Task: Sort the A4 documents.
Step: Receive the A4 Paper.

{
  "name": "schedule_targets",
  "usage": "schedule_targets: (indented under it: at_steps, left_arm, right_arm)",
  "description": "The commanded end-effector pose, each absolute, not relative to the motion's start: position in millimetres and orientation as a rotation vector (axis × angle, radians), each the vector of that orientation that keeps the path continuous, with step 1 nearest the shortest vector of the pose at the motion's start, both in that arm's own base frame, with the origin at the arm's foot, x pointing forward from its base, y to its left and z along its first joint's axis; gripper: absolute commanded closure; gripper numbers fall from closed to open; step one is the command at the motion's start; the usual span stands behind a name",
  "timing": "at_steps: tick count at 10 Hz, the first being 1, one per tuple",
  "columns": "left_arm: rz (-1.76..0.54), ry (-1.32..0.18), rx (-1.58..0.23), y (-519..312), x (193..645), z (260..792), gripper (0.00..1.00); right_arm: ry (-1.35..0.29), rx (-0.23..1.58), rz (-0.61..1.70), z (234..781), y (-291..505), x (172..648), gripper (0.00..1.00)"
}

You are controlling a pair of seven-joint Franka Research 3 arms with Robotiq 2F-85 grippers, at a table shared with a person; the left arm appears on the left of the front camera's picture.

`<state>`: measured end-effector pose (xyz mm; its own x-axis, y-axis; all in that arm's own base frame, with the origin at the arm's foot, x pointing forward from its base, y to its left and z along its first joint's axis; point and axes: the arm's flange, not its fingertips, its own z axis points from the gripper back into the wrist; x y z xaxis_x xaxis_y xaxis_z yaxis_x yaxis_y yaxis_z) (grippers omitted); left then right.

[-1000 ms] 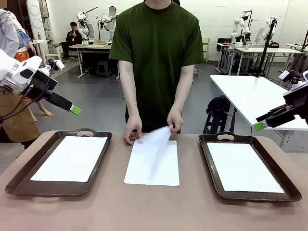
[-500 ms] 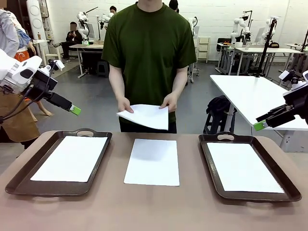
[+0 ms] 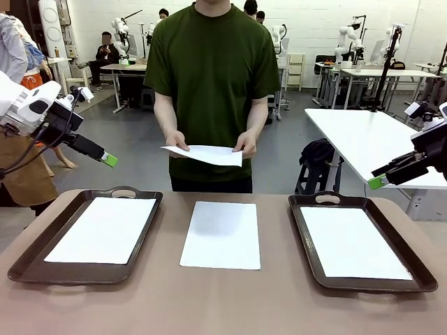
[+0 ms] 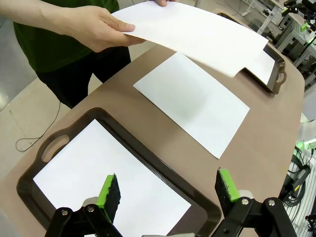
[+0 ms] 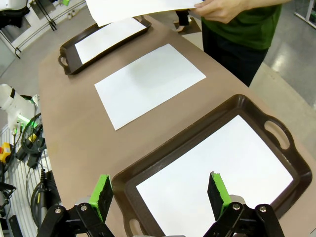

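**Brown table: three sheets down, one held in the air**

A brown table (image 3: 140, 307) runs across the front view, and a loose A4 sheet (image 3: 222, 234) lies flat at its middle, straight on the tabletop.

Nearest the camera, the left gripper (image 4: 168, 190) hangs raised and well out to the left of that loose sheet. Its green pads are spread wide with nothing between them. The right gripper (image 5: 160, 195) hangs raised well out to the right of the loose sheet, its pads just as wide apart and also bare.

Just left of the loose sheet sits a dark brown left tray (image 3: 84, 273), with a second A4 sheet (image 3: 105, 230) lying flat inside it. Just right of the loose sheet sits the right tray (image 3: 370, 284), with a third A4 sheet (image 3: 353, 241) lying flat inside. Each tray has its handle cut-out on the far side. Both trays stand apart from the loose sheet, with bare table between.

Beyond the loose sheet and above it, a person in a dark green T-shirt (image 3: 213, 77) stands at the far edge. They hold a fourth A4 sheet (image 3: 206, 155) at waist height, nearly level and clear of the table. One hand (image 3: 176, 142) grips one end of it and the other hand (image 3: 246, 144) grips the opposite end.

Farther behind the loose sheet is a workshop with a grey floor and a white table (image 3: 363, 136).
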<state>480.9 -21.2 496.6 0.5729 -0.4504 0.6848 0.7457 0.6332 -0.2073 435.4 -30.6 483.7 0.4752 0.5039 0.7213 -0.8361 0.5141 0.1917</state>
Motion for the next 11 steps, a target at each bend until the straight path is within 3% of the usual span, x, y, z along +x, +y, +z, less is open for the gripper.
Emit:
schedule_targets:
  at_steps: [1, 11]
  left_arm:
    - [-0.736, -0.638, -0.507, -21.4, 481.1, 496.3, 0.0]
    - [-0.736, -0.638, -0.507, -21.4, 481.1, 496.3, 0.0]
  right_arm:
    - [-0.657, 0.57, 0.879, 482.3, -29.9, 435.6, 0.0]
    - [-0.657, 0.57, 0.879, 482.3, -29.9, 435.6, 0.0]
